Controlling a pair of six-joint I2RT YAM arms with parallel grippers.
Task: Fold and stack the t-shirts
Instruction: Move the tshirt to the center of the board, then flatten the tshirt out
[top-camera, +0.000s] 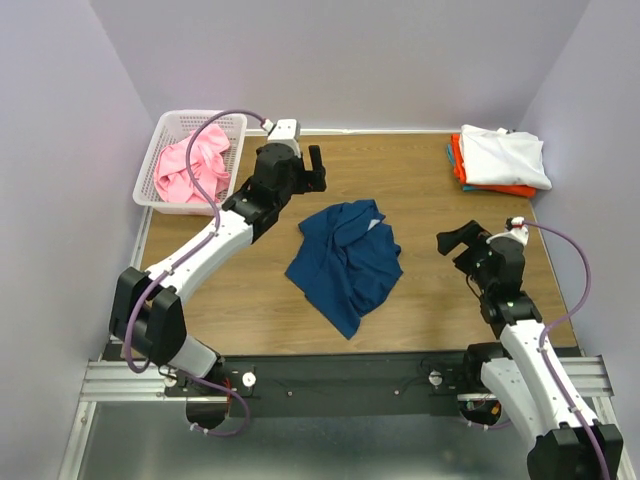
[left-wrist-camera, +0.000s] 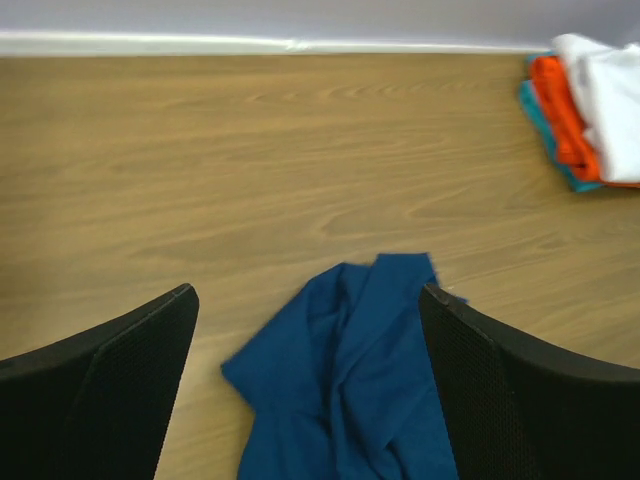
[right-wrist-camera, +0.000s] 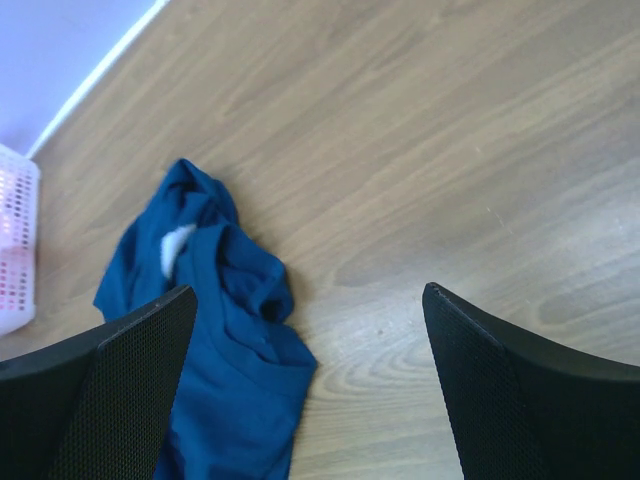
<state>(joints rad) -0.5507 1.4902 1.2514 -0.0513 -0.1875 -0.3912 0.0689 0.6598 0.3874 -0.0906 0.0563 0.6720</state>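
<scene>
A navy blue t-shirt (top-camera: 346, 262) lies crumpled in the middle of the table; it also shows in the left wrist view (left-wrist-camera: 345, 390) and the right wrist view (right-wrist-camera: 215, 340). A pink t-shirt (top-camera: 190, 168) sits in the basket. Folded white (top-camera: 503, 156), orange (top-camera: 458, 158) and teal tees are stacked at the far right, also in the left wrist view (left-wrist-camera: 600, 105). My left gripper (top-camera: 316, 168) is open and empty, above the table behind the navy shirt. My right gripper (top-camera: 455, 243) is open and empty, to the right of the shirt.
A white lattice basket (top-camera: 166, 125) stands at the far left corner. Bare wood table (top-camera: 420, 180) lies between the navy shirt and the stack. Purple walls close in the back and sides.
</scene>
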